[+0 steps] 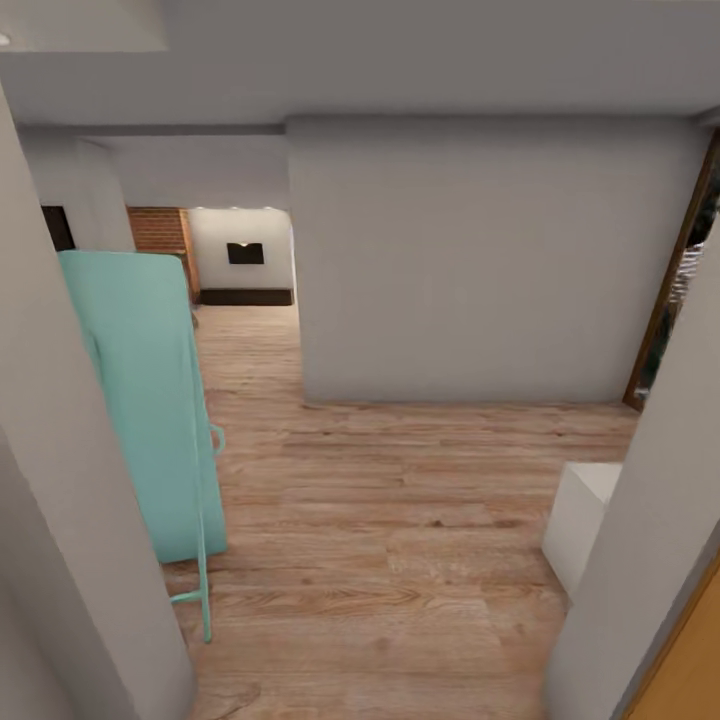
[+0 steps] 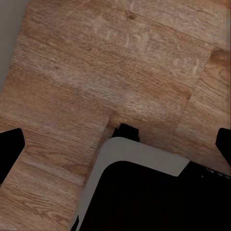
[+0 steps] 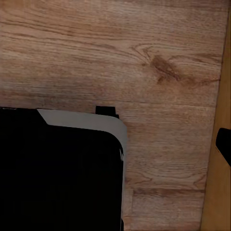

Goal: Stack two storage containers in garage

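Note:
The two storage containers are out of view, and so is the garage. I am looking through a doorway onto a light wood plank floor (image 1: 400,520). Far down a passage stands a brick column (image 1: 158,230) beside a cream wall with a dark opening (image 1: 245,253); this looks like the living room. My left gripper (image 2: 115,149) hangs over the planks above my own base (image 2: 144,192), open, with its dark fingertips (image 2: 9,149) at the two frame edges and nothing between them. My right gripper (image 3: 115,149) also hangs open and empty; one fingertip (image 3: 224,144) shows.
Grey door jambs stand close on my left (image 1: 60,560) and right (image 1: 650,520). A teal panel on a thin frame (image 1: 150,400) leans at the left. A white box (image 1: 585,520) sits low right. A grey wall block (image 1: 480,260) faces me, with a wood-framed door (image 1: 668,300) beyond.

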Available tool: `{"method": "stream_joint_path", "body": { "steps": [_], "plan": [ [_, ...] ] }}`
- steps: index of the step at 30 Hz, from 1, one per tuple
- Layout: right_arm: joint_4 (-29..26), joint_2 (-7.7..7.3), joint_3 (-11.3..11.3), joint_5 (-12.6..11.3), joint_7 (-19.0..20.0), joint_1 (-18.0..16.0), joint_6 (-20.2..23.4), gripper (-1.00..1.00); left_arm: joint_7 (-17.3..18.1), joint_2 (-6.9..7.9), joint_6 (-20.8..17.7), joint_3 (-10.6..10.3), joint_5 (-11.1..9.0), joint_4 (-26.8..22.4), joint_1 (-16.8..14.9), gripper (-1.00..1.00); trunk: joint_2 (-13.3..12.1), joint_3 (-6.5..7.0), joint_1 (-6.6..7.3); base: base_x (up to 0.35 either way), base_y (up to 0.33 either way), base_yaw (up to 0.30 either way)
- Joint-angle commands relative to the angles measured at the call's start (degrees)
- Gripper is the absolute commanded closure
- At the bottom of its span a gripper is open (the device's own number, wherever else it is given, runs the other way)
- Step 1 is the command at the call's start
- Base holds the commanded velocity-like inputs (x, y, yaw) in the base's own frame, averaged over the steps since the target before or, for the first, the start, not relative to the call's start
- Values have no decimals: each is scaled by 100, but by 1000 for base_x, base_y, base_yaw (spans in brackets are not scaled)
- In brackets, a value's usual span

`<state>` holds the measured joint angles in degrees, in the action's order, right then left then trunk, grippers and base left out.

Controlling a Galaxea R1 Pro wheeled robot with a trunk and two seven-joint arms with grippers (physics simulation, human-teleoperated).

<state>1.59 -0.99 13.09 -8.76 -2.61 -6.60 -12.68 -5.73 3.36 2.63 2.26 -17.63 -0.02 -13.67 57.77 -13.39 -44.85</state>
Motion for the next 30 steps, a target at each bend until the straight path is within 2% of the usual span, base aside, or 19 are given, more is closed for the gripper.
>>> {"method": "stream_joint_path", "body": {
  "steps": [1,30],
  "plan": [
    [17,2,51,-56,-3,-8,-33,-100,-7,-1,15,20,-13,3,-4,-100,5,-7,-4,323,0,0],
    [17,-7,71,-56,-3,-8,-33,-100,-7,-19,10,14,-4,2,-4,-100,5,-7,-4,323,0,0]
  ]
}}
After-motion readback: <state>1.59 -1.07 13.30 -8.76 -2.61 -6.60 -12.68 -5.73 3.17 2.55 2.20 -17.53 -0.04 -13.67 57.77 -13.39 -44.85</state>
